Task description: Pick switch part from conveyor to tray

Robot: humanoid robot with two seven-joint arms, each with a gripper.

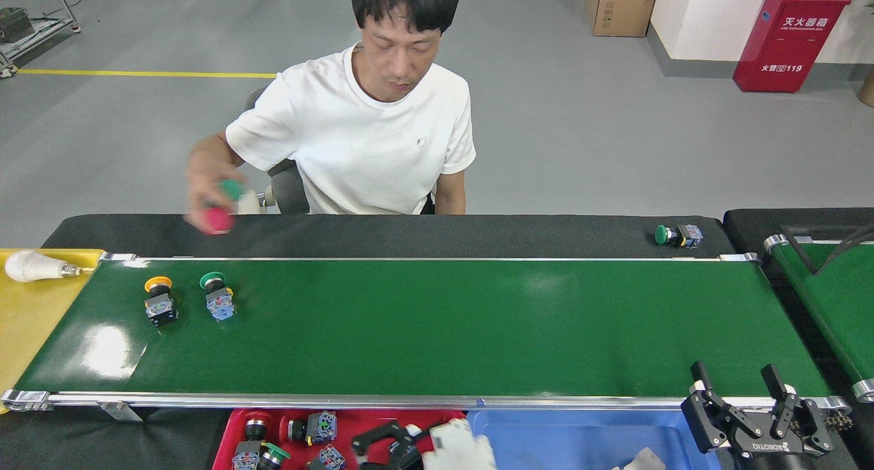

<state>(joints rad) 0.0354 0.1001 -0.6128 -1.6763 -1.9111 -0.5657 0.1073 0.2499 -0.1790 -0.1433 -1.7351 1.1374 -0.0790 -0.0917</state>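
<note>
done: several switch parts lay in the red plastic tray [235, 429].
left gripper [410, 446]: over the tray; finger state could not be told.
right gripper [750, 405]: fingers spread, empty.
left: yellow-capped switch part [160, 300] and green-capped switch part [218, 297] on the glossy dark-green conveyor [478, 326].

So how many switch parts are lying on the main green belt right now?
2, both near its left end: a yellow-capped switch and, just right of it, a green-capped switch. None seems hidden on the conveyor.

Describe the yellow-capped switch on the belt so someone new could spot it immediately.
Find the conveyor, the wide green belt across the middle, and go to its left end. Two switches sit side by side there; the yellow-capped switch is the one farther left. Its neighbour, the green-capped switch, differs by its green cap.
</note>
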